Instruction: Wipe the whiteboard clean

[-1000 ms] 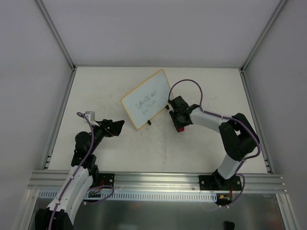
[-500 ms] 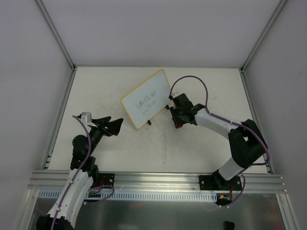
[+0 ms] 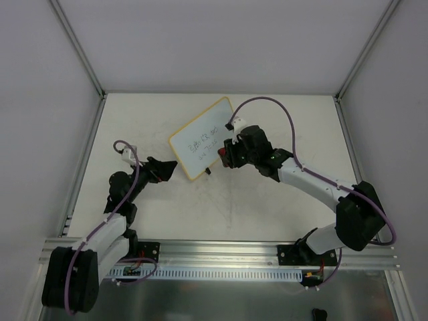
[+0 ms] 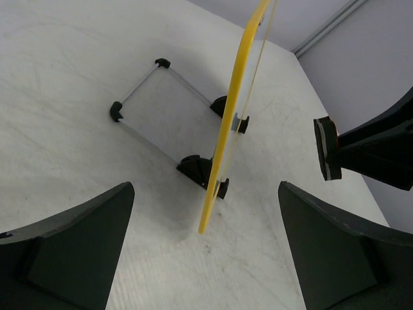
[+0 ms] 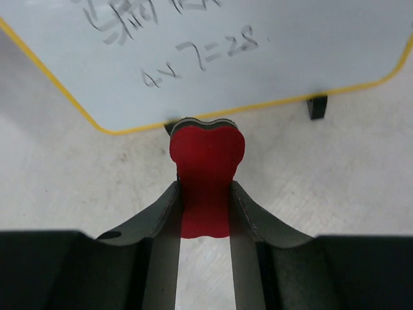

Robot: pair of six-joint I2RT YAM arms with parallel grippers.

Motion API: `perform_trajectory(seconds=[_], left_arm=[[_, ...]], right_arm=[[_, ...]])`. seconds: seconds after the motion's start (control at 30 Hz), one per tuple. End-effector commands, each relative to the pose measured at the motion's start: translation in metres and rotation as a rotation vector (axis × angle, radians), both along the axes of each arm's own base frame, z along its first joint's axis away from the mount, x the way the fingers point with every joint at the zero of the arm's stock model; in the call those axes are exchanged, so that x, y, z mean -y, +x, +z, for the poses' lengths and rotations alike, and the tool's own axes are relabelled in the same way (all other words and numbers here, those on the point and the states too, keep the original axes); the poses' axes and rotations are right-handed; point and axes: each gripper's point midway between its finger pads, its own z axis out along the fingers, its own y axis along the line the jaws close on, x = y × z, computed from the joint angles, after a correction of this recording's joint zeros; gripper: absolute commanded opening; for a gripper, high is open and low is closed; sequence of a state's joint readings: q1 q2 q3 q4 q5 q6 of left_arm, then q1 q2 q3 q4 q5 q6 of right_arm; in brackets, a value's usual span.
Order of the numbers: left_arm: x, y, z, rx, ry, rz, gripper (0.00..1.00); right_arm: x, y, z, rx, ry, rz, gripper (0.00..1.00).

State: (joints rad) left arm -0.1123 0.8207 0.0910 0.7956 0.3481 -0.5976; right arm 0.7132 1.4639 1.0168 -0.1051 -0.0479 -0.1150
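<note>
We see right pincer (image 3: 226, 155) clamped on red eraser (image 5: 206, 169) just beside whiteboard (image 3: 202, 138) face, left pincer (image 3: 166, 169) apart at its edge.

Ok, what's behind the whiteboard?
A wire prop stand with black feet rests on the table behind the whiteboard. Its back face is edge-on to the left wrist camera, so hidden.
</note>
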Motion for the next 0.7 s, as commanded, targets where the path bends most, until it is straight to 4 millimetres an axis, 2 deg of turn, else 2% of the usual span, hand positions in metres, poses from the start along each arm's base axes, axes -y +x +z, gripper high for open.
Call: perform_trajectory(seconds=[0.0, 0.03, 0.17, 0.23, 0.27, 0.33, 0.57, 0.63, 0.67], left_arm=[[0.018, 0.015, 0.066, 0.214, -0.033, -0.097, 0.95], [0.021, 0.015, 0.076, 0.253, -0.032, -0.117, 0.94], [0.035, 0.022, 0.084, 0.269, -0.016, -0.241, 0.93], [0.037, 0.024, 0.088, 0.276, -0.034, -0.268, 0.89], [0.038, 0.026, 0.091, 0.283, -0.040, -0.291, 0.86], [0.038, 0.029, 0.091, 0.274, -0.042, -0.293, 0.81], [0.036, 0.041, 0.083, 0.243, -0.035, -0.298, 0.79], [0.036, 0.042, 0.083, 0.243, -0.040, -0.306, 0.77], [0.035, 0.044, 0.080, 0.234, -0.040, -0.302, 0.72]], right_arm=[[-0.035, 0.008, 0.073, 0.202, 0.224, 0.060, 0.00], [-0.036, 0.007, 0.071, 0.210, 0.230, 0.060, 0.00], [-0.046, 0.016, 0.080, 0.261, 0.258, 0.074, 0.00], [-0.052, 0.020, 0.074, 0.260, 0.236, 0.087, 0.00], [-0.053, 0.024, 0.079, 0.270, 0.236, 0.080, 0.00], [-0.059, 0.027, 0.074, 0.258, 0.229, 0.088, 0.00], [-0.079, 0.030, 0.084, 0.315, 0.253, 0.122, 0.00], [-0.085, 0.032, 0.083, 0.334, 0.254, 0.128, 0.00], [-0.087, 0.032, 0.083, 0.343, 0.252, 0.126, 0.00]])
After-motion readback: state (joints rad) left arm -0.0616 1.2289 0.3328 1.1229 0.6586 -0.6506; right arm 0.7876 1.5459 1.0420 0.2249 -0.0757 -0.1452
